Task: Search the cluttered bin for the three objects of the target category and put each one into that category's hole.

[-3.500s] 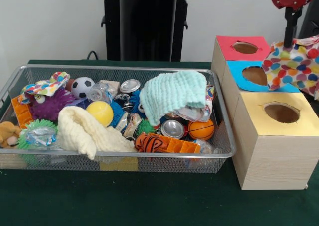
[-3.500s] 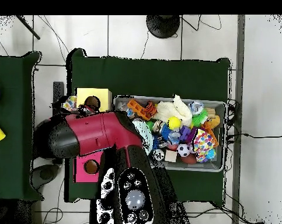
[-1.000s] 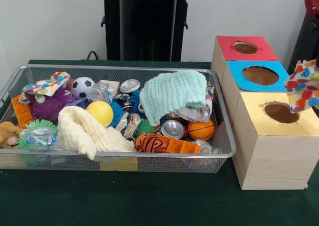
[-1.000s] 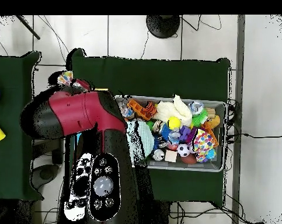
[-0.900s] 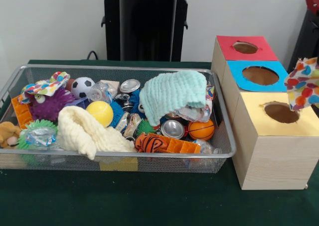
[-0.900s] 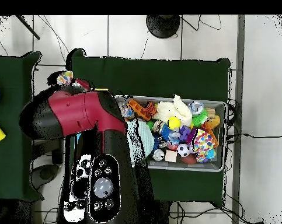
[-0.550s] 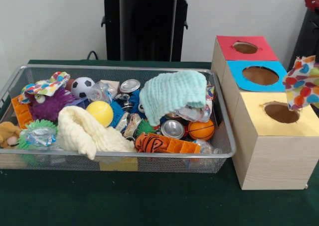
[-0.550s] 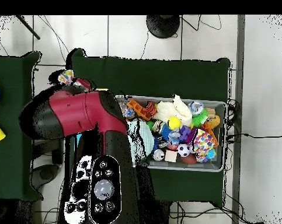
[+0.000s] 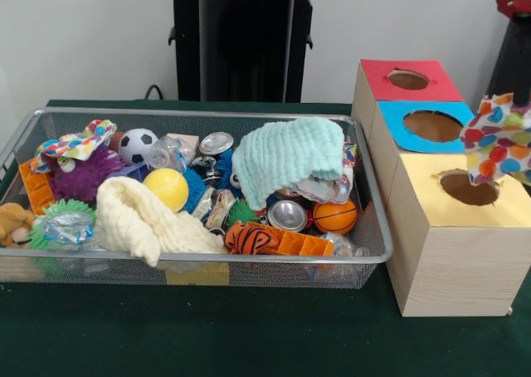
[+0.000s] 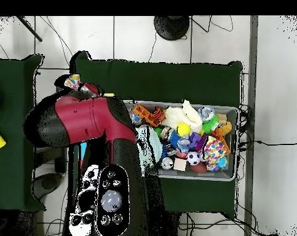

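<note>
A polka-dot fabric piece [image 9: 498,138] hangs in the air at the right edge of the front view, just above and to the right of the hole [image 9: 469,188] in the yellow-topped box [image 9: 440,244]. My gripper [image 9: 504,86] holds it from above; only its dark body shows. In the overhead view the red arm [image 10: 83,120] covers the boxes, and the held fabric [image 10: 72,82] sticks out beyond it. A second polka-dot piece [image 9: 76,144] lies at the far left of the wire bin [image 9: 199,111], also seen from overhead [image 10: 214,149].
The blue-topped box [image 9: 431,126] and the red-topped box [image 9: 406,80] stand behind the yellow one. The bin holds a mint waffle cloth [image 9: 286,157], a cream fluffy cloth [image 9: 141,215], balls, cans and toys. The black pedestal [image 9: 245,41] stands behind.
The held fabric moved from over the blue box toward the near side, swung out to the right edge, and has now shifted slightly left, closer over the yellow box's hole.
</note>
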{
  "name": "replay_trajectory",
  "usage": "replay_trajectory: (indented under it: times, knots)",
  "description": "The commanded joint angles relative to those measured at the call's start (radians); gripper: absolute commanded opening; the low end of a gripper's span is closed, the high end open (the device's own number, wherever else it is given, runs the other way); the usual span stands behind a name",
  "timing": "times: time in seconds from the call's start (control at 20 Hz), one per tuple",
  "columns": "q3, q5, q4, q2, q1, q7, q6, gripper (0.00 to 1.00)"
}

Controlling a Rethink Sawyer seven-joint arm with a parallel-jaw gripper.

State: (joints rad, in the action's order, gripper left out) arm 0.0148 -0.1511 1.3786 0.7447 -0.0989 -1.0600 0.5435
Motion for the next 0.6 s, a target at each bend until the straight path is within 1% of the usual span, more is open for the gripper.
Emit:
replay_trajectory:
  times: [0.05, 0.25, 0.45, 0.6]
  knots:
    - [-0.02, -0.009, 0.138, -0.053, 0.042, -0.184, -0.007, 0.0]
    - [-0.015, 0.0, 0.144, -0.066, 0.039, -0.206, -0.006, 0.0]
    - [-0.016, -0.003, 0.153, -0.08, 0.041, -0.204, -0.016, 0.0]
    - [-0.014, 0.008, 0.165, -0.089, 0.041, -0.228, -0.031, 0.0]
